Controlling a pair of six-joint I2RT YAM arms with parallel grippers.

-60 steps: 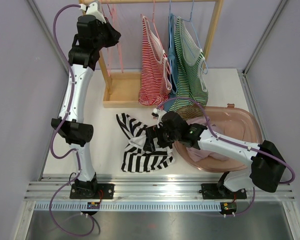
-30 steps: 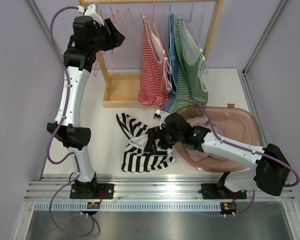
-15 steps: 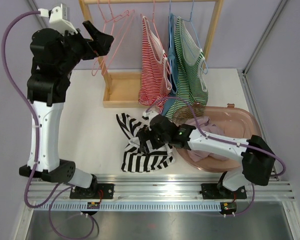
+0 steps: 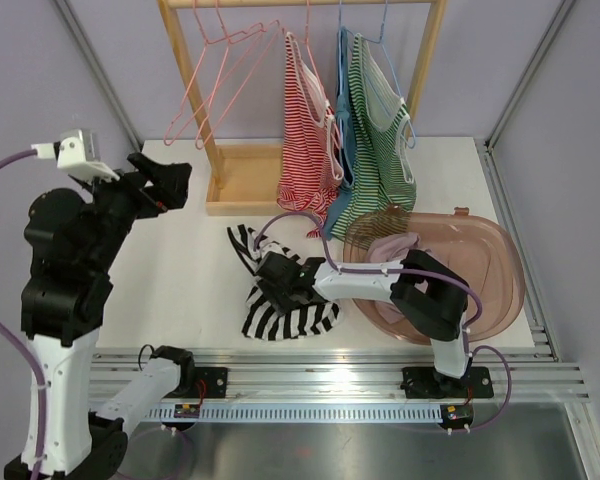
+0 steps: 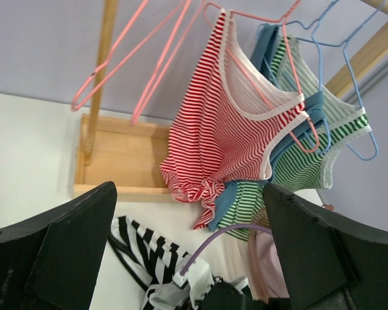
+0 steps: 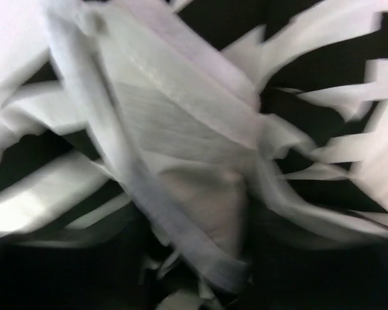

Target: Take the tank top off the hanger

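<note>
My left claw (image 4: 164, 181) hangs in the air above the left side of the white table (image 4: 180, 262), well apart from the clothes. Its two dark fingers (image 5: 71, 252) are spread wide, with nothing between them.

My right arm reaches low across the table, and my right claw (image 4: 272, 281) is pressed down into the black-and-white striped tank top (image 4: 280, 318). The tank top is off its hanger and lies crumpled on the table in front of the wooden rack (image 4: 245, 186), just beside the pink tub (image 4: 492, 262). My right wrist camera shows blurred folds of white and black cloth, very close. This claw is partly open, but I cannot tell whether it is closing.

At the back, two empty pink hangers (image 4: 192, 85) hang tilted on the left part of the rack's rail. To their right hangs a red-striped tank top (image 4: 306, 135) on a pink hanger. Next come a blue top (image 4: 344, 120) and a green-striped tank top (image 4: 382, 130), crowded together with blue hangers above them. A pale pink cloth (image 4: 394, 246) lies inside the tub.
</note>
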